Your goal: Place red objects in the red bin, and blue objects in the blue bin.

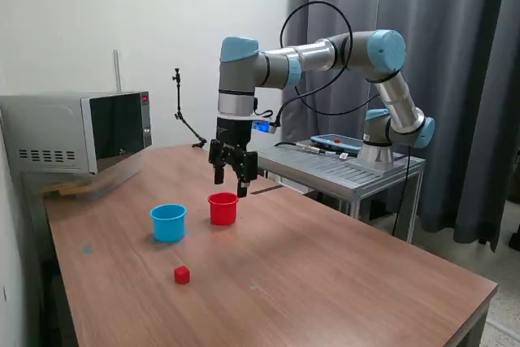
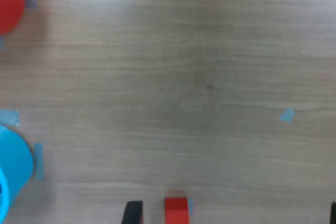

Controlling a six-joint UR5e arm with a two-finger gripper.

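Item: one red cube (image 1: pixel 182 275), alone on the wooden table (image 1: pixel 341 274) toward its near edge, well apart from the red cup (image 1: pixel 223 208) and light blue cup (image 1: pixel 168 222) standing just beside each other mid-table; I see no blue cubes. Gripper (image 1: pixel 230 177): hanging high above the open table, on the near side of the cups, fingers spread, and I see nothing between them. Step, as I judge it: fetching the red cube; I must swing out over it, descend, and close.
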